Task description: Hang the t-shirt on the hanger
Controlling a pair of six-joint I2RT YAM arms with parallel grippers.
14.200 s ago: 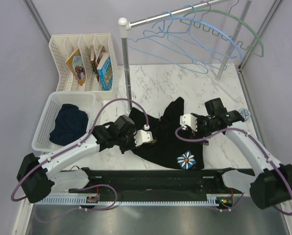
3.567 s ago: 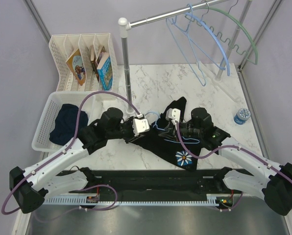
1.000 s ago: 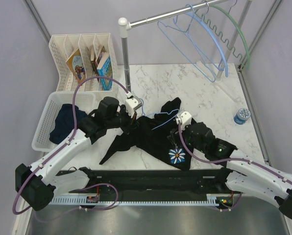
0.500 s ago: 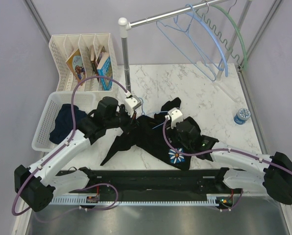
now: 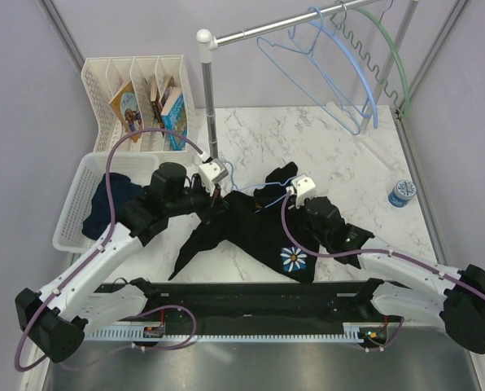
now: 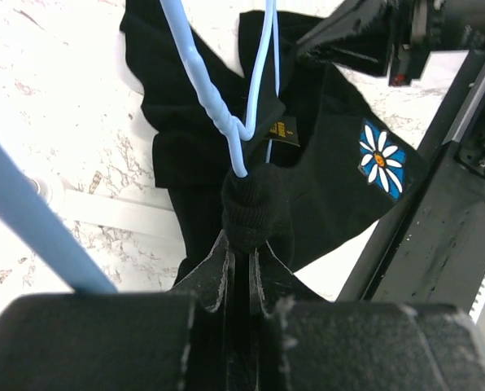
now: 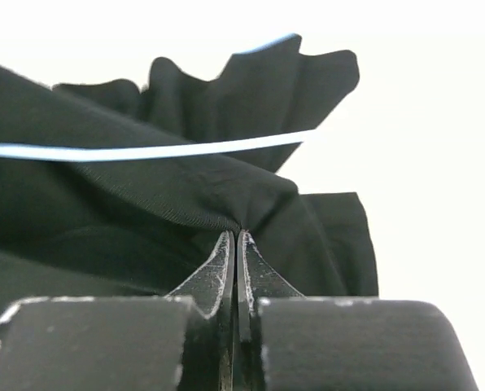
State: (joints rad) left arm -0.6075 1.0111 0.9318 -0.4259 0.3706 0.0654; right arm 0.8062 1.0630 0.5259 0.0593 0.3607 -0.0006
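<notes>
Currently I am watching left gripper (image 6: 241,244) pinching t-shirt (image 5: 263,232) just beside hanger (image 6: 214,102) twist, right gripper (image 7: 233,236) pinching thin fold; am fearing fold slipping, wire escaping collar.

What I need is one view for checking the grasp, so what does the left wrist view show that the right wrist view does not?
Only the left wrist view: the daisy print, the yellow emblem, the twisted neck of the hanger, the marble table, and the left gripper shut on a bunch of the t-shirt. Only the right wrist view: the right gripper pinching a fold of cloth, one straight run of wire crossing above it, against a washed-out background. Both: black t-shirt, light-blue hanger wire, jaws shut on fabric.
</notes>
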